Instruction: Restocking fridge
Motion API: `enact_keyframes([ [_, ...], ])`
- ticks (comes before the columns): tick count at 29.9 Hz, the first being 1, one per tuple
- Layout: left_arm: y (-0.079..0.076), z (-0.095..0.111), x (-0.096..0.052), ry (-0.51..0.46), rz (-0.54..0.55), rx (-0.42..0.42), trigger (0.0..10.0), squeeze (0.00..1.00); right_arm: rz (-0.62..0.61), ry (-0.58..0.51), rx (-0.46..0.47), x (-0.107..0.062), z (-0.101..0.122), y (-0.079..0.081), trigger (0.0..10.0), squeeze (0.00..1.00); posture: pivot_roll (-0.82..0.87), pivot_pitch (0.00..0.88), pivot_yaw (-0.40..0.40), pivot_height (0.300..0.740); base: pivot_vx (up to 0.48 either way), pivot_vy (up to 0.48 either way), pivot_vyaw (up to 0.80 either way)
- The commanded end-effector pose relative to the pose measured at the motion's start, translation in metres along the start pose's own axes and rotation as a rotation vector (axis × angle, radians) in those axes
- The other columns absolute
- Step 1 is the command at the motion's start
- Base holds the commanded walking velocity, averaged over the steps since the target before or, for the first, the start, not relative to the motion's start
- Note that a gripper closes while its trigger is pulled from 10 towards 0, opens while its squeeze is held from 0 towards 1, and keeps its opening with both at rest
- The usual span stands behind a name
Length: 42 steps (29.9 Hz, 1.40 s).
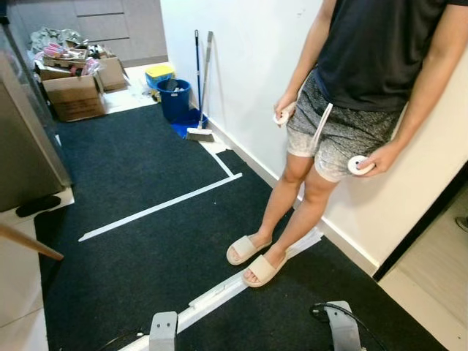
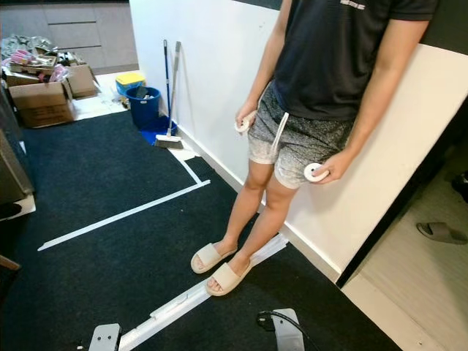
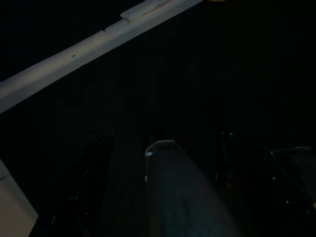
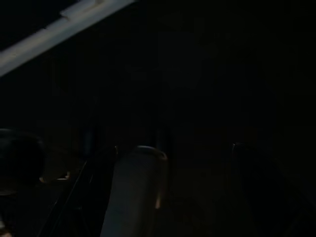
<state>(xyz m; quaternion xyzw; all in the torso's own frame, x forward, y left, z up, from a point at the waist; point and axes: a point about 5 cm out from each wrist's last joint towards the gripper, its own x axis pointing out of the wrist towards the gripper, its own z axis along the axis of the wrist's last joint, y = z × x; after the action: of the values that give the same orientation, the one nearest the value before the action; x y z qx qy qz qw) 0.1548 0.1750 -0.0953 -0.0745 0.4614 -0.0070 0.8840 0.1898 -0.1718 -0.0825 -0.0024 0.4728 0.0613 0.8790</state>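
With both arms hanging idle over the dark mat (image 1: 146, 190), finger state impossible to tell, and the fridge (image 1: 25, 139) well off left, you risk clipping the person (image 1: 351, 110) or the tape (image 1: 157, 207) if you turn carelessly.

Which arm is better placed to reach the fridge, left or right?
Left, probably. The grey fridge stands on the robot's left, while a person stands on its right. The left gripper and right gripper hang idle over the dark carpet.
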Motion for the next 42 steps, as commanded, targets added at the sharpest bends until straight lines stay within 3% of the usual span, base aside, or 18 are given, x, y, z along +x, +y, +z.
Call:
enact_keyframes([
  [1,-0.0044,-0.0033,0.0001,0.008,-0.013,0.012,10.0,0.00,0.011,-0.004,0.000,-0.0004,-0.0006,-0.0007,10.0,0.00,0.03,0.000,-0.028,0.740,0.000,0.000,0.80],
  [7,-0.0064,-0.0052,0.0000,0.016,-0.025,0.002,10.0,0.00,0.004,-0.003,0.005,-0.0007,-0.0011,-0.0021,10.0,0.00,0.03,0.000,-0.031,0.740,0.000,0.000,0.69],
  [24,-0.0052,-0.0065,-0.0009,0.019,-0.058,-0.029,10.0,0.00,0.018,-0.006,-0.007,-0.0007,-0.0007,-0.0014,10.0,0.00,0.03,0.000,-0.032,0.740,0.000,0.000,0.05],
  [42,-0.0045,-0.0078,-0.0014,0.027,-0.072,-0.027,10.0,0.00,0.026,-0.003,-0.017,-0.0007,-0.0020,-0.0001,10.0,0.00,0.04,0.000,-0.024,0.740,0.000,0.000,0.77],
])
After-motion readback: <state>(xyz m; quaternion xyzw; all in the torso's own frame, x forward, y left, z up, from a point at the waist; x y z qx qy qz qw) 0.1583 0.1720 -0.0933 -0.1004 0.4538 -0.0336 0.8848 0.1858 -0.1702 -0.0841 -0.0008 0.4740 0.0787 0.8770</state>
